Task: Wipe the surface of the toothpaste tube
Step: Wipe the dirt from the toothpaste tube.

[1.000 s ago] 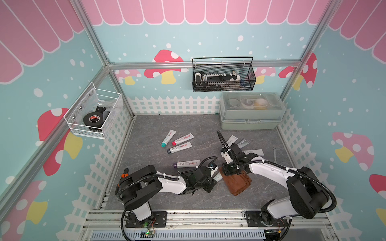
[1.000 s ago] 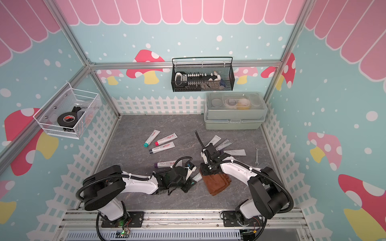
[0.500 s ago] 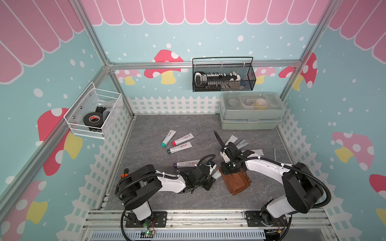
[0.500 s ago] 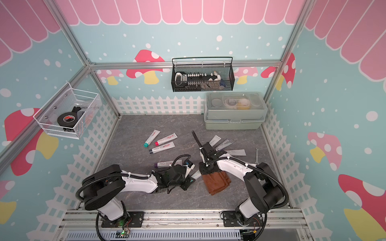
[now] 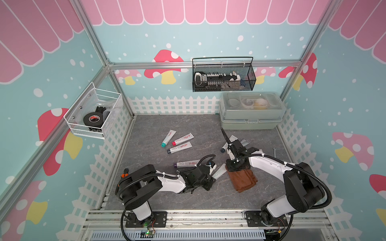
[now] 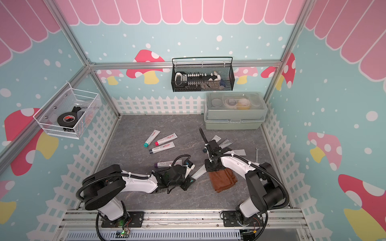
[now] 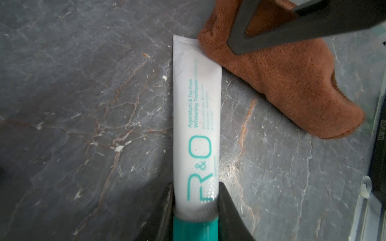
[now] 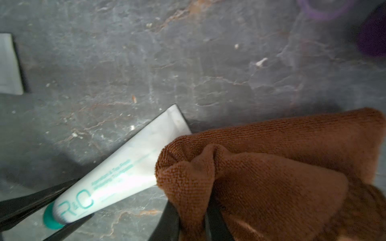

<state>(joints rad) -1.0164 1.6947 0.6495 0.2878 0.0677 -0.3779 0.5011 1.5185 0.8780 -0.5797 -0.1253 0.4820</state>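
The toothpaste tube [image 7: 196, 114], white with teal print and a teal cap, lies flat on the grey floor [image 5: 167, 200] between the two arms, seen in both top views [image 5: 220, 171] [image 6: 199, 172]. My left gripper [image 7: 195, 187] [image 5: 211, 177] is shut on the tube just above its cap. A folded brown cloth [image 8: 271, 177] [image 5: 243, 179] [image 6: 222, 180] is pinched in my right gripper [image 8: 193, 206] [image 5: 233, 167]. The cloth's edge lies over one corner of the tube's flat crimped end [image 8: 175, 119]. A right finger [image 7: 271, 27] presses down on the cloth [image 7: 282, 73].
Several other tubes lie mid-floor [image 5: 179, 147], and one with a purple cap [image 5: 187, 164] is just behind the left gripper. More tubes [image 5: 243, 142] sit behind the right wrist. A grey-green lidded box [image 5: 250, 123] stands at the back right. A small wrench [image 5: 275, 151] lies by the right fence.
The right gripper with the cloth has moved to the right along the tube to its flat end. The left gripper has kept its hold and hardly moved.
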